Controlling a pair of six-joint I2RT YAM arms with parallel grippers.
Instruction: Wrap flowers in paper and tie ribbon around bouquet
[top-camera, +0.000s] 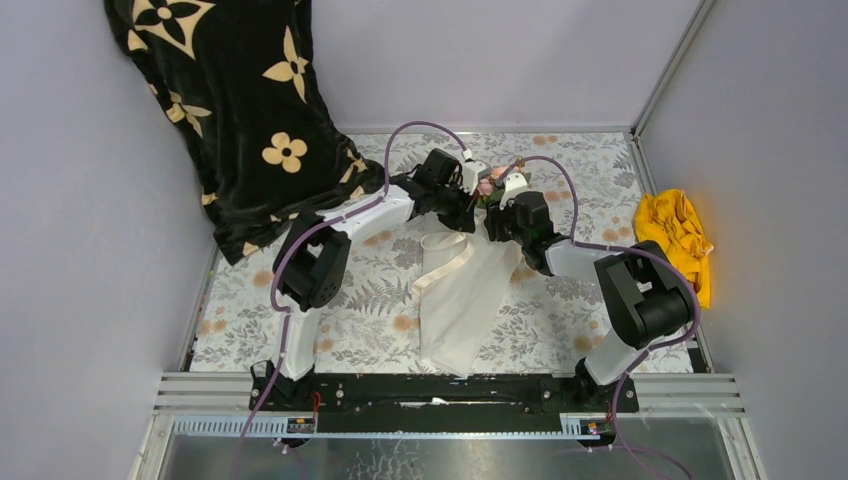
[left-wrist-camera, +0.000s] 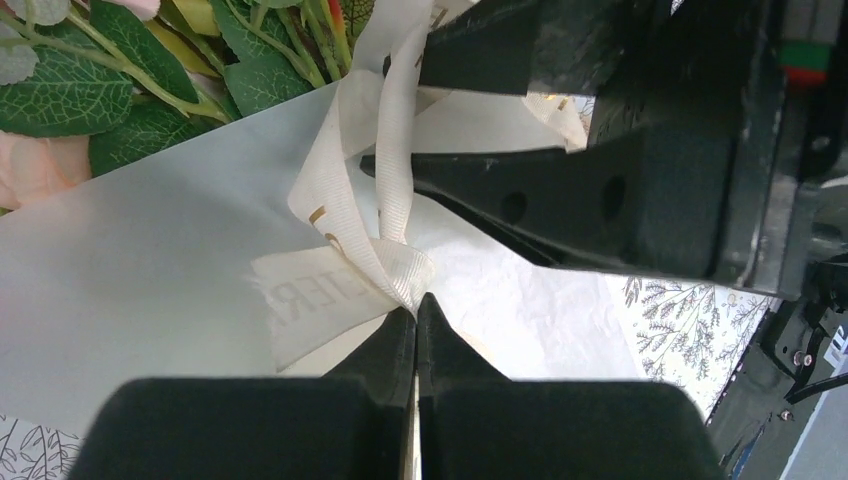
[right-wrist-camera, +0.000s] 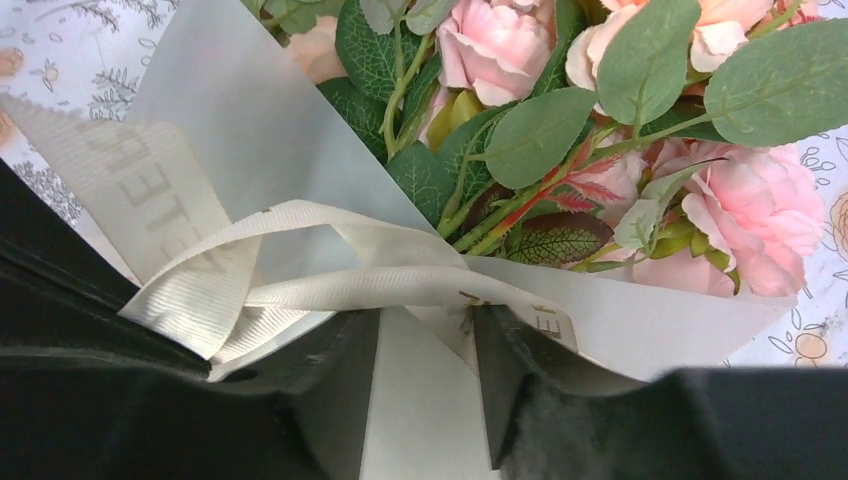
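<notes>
Looking down from the top camera, you see both arms meet over the head of the bouquet (top-camera: 470, 290); its white cone lies on the leaf-patterned tablecloth (top-camera: 350, 310), narrow end toward the bases, with a tail of the ribbon (top-camera: 440, 268) trailing down its left side; the flowers (top-camera: 490, 183) are only a pink speck between the wrists, and neither claw's tips can be made out there.

Your left wrist camera settles one: the left gripper (left-wrist-camera: 415, 318) is closed tight, pinching the ribbon where its strands bunch, just over the paper (left-wrist-camera: 130, 270); it also catches the right gripper (left-wrist-camera: 385, 110) from the side, jaws apart, ribbon strands running through the gap.

Your right wrist camera agrees; paper shows between its parted fingers (right-wrist-camera: 340, 385), a ribbon loop lies across their tips, and pink roses and green leaves fill the cone's mouth just beyond.

Whether the strands form a knot is hard to tell; the ribbon's printed letters are cut off; the black cloth (top-camera: 240, 100) and yellow cloth (top-camera: 678, 235) appear from above only.
</notes>
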